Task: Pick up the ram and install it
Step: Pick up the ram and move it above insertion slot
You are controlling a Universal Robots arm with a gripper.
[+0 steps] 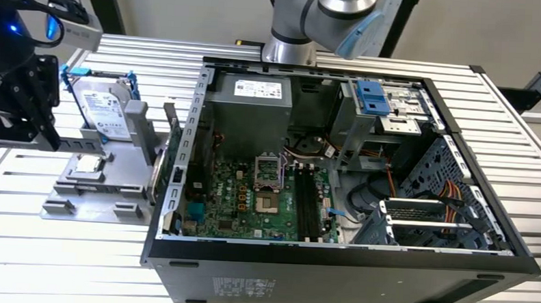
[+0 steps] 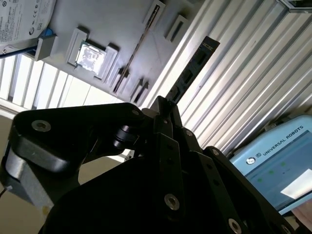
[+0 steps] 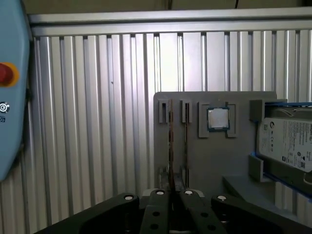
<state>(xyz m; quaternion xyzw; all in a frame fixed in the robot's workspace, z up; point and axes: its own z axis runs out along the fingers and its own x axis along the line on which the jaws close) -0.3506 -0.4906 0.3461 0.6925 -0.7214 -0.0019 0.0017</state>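
You are pinching the ram (image 2: 195,68) by one end in the narrowed gripper (image 2: 165,105), holding it over the table (image 2: 253,73) beside the holder (image 2: 102,19), probably to leave its length free.

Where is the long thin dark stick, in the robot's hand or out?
In the black hand. In the second wrist view the thin dark ram stick pokes out from between its shut fingertips.

Table (image 1: 65,252) ribbed bare metal with a dull sheen; holder (image 3: 214,161) smooth matt grey plastic; chip (image 3: 218,119) glossy silver metal; gripper (image 2: 165,103) matt black with bright screw heads; ram (image 2: 197,61) dark matt board.
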